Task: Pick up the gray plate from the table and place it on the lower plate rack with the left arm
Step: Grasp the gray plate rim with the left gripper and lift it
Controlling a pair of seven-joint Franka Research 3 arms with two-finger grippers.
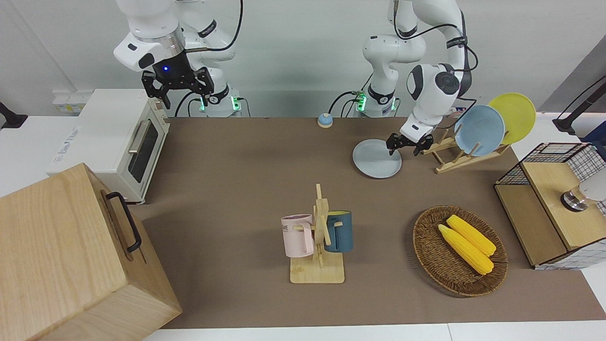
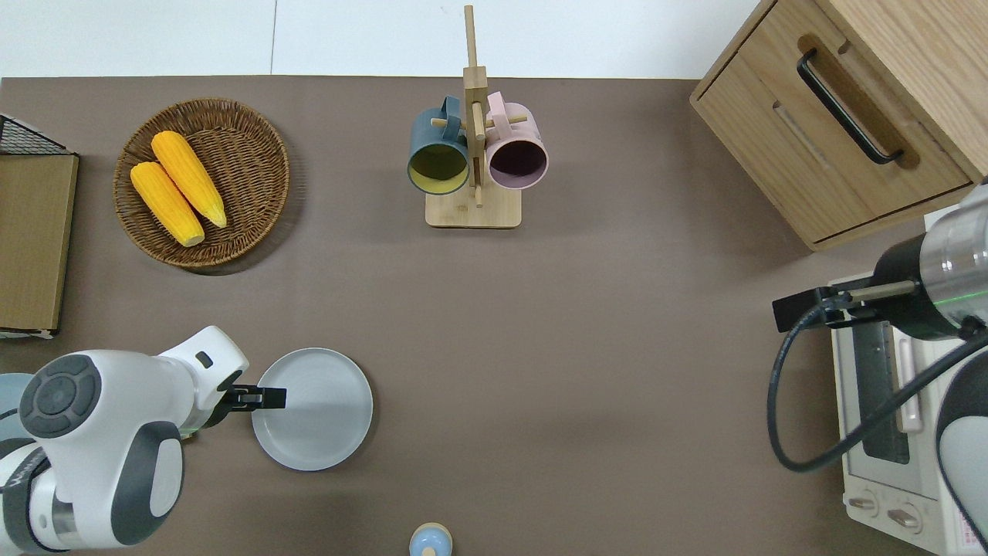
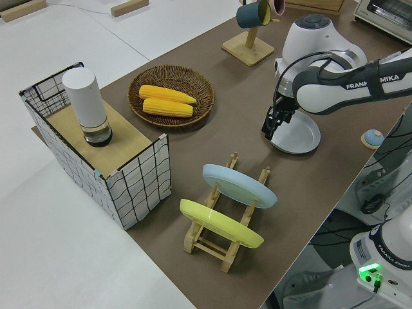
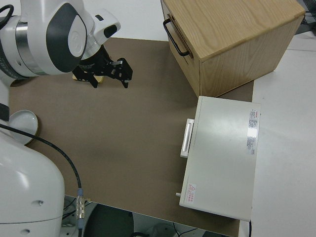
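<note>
Left claw [image 1: 406,144] hangs low at the rim of the gray plate [image 1: 376,158], fingers spread astride the edge nearest the lower plate rack [image 1: 457,158], not yet clenched. Nothing is lifted: the plate lies flat on the bench [image 1: 246,189], beside the rack. Grasping, lifting and slotting remain. Right arm is parked.

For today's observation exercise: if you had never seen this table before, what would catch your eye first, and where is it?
Probably the left gripper, down at the edge of the round pale gray plate, which lies flat on the brown table beside the small light-wood plate rack. That rack holds a sky-blue plate and a yellow plate. Two bright yellow corn cobs lie in a round wicker basket, farther from the robots.
</note>
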